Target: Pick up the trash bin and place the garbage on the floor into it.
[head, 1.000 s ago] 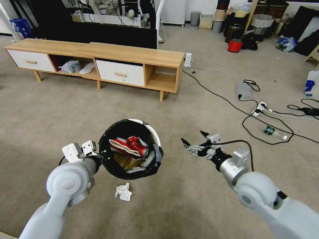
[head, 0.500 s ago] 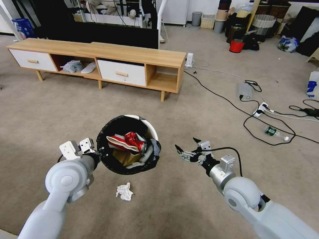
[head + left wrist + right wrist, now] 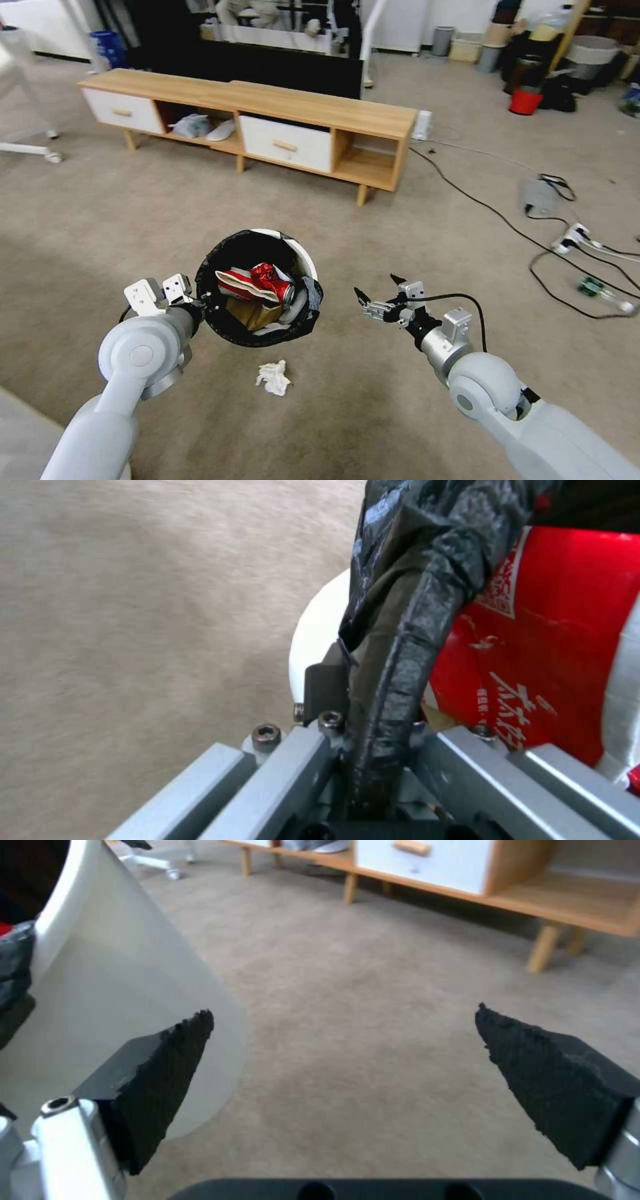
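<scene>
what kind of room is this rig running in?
Probably a mock living room inside a lab or workshop: carpeted floor, low wooden TV cabinet, loose cables and a power strip on the floor, stacked clutter along the back wall.

Beige carpet (image 3: 100, 220) runs beneath a long, low wooden cabinet (image 3: 267, 120), with black cables (image 3: 493, 213) beside it

Bright even indoor light, soft shadows, head view bowed at edges — wrist views blurred

My left tool (image 3: 203, 308) is clamped on the trash bin (image 3: 303, 257) rim, arm extended forward. My right tool (image 3: 377, 295) hangs beside it, empty, fingers (image 3: 157, 1075) spread wide, wrist level.
</scene>
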Robot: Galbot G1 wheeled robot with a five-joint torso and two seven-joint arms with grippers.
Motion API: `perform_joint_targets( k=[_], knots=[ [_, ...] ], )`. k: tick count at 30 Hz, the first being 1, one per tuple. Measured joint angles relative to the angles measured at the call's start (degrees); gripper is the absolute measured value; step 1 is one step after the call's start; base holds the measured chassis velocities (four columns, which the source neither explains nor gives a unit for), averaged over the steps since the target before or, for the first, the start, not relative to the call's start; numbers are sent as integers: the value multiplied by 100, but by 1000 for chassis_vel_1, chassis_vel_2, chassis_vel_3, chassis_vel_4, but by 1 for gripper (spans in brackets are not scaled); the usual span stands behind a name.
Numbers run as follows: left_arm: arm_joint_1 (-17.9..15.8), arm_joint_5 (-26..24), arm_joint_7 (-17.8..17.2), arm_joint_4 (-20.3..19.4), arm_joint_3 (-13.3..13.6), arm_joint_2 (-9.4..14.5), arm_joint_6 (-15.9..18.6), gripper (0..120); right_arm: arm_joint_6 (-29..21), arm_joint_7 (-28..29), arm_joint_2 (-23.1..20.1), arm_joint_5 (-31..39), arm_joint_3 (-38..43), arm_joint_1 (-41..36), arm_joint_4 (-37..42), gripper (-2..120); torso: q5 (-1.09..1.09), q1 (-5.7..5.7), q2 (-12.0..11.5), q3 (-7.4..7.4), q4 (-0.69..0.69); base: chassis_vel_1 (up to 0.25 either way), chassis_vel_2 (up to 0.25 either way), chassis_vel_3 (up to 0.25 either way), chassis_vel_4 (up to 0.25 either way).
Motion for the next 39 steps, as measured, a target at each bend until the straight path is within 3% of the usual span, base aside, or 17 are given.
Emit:
perform_joint_targets(
  k=[13, 20, 39],
  knots=[
    [-3, 118, 24, 23, -49, 27, 5, 0, -28, 75, 207, 149, -345, 369, -329, 100, 0, 0, 1, 0, 3, 116, 116, 114, 111],
    [-44, 139, 70, 58, -55, 43, 22, 0, -206, 305, 393, 511, -604, 575, -618, 100, 0, 0, 2, 0, -4, 14, 16, 17, 17],
    [-160, 261, 239, 175, -34, 58, 100, 0, -1267, 1365, 938, 1637, -1346, 1191, -1475, 100, 0, 0, 1, 0, -1, 0, 0, 0, 0]
  ],
)
